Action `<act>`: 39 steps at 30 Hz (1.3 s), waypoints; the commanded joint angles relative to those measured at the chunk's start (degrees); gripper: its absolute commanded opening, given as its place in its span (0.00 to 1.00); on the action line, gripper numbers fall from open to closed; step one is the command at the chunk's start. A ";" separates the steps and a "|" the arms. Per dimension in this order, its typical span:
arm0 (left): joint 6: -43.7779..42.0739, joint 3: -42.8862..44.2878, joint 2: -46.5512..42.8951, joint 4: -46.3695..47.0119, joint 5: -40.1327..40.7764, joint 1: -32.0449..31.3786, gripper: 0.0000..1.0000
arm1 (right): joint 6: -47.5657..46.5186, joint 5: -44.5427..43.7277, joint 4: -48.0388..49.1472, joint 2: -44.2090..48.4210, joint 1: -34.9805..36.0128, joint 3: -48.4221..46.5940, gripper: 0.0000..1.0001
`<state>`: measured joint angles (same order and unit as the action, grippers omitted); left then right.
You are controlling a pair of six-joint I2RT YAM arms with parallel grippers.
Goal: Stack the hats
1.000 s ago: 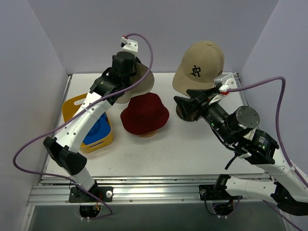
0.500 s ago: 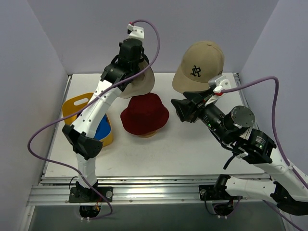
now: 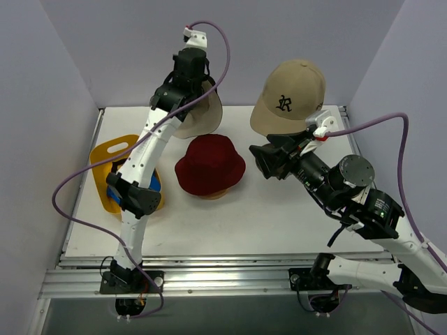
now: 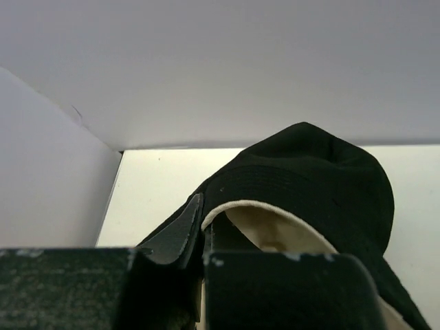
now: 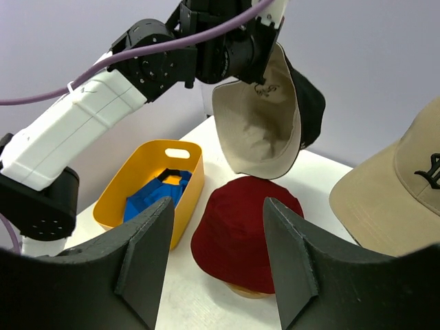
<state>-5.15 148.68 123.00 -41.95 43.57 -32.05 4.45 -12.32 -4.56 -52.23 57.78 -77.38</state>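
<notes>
The left gripper (image 3: 190,94) is clamped on the brim of the black hat (image 4: 309,172) and holds it aloft, above and just behind the red hat (image 3: 209,165). The next move is probably to lower it squarely over the red crown. The right gripper (image 5: 216,210) hangs wide open and empty.

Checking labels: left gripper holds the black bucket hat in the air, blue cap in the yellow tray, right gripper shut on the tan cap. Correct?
No: the right gripper is open and empty, clear of the tan cap, per the right wrist view. Rest holds.
</notes>
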 commanded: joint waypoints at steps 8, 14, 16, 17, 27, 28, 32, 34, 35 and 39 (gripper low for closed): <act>1.62 0.49 -1.52 2.66 0.20 0.94 0.02 | -0.14 1.33 1.83 1.60 -0.30 -0.22 0.50; 1.81 -30.60 -18.04 18.20 -7.09 -2.30 0.02 | 0.12 2.56 2.27 1.78 -0.30 0.30 0.50; 0.58 -37.64 -23.91 24.80 -7.89 -4.58 0.02 | 0.30 3.00 2.10 1.87 -0.30 0.22 0.50; 0.40 -42.64 -25.34 26.21 -8.58 -5.12 0.02 | 0.30 3.00 2.01 2.04 -0.30 0.22 0.50; -2.94 -60.32 -38.17 30.35 -14.73 -8.99 0.03 | 0.12 0.28 2.27 2.39 -0.30 2.23 0.50; -2.94 -61.57 -40.01 30.44 -15.18 -9.17 0.04 | 0.38 0.10 2.53 2.31 -0.30 3.02 0.50; -2.77 -66.93 -44.33 30.79 -14.31 -10.92 0.04 | 1.17 -0.25 3.59 1.87 -0.39 5.48 0.50; -1.97 -69.04 -46.69 30.79 -14.74 -11.89 0.08 | 1.61 -0.34 3.94 1.78 -0.39 6.89 0.50; -1.54 -71.05 -47.32 30.79 -14.40 -12.07 0.09 | 1.70 -0.43 4.90 1.60 -0.39 8.20 0.50; 2.94 -76.86 -50.40 32.02 -15.97 -12.42 0.10 | 1.79 -1.57 6.75 -0.50 -0.39 9.88 0.50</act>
<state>-5.85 74.54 75.77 -13.87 29.30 -44.23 5.72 -11.94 -2.68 -51.42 57.74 -68.38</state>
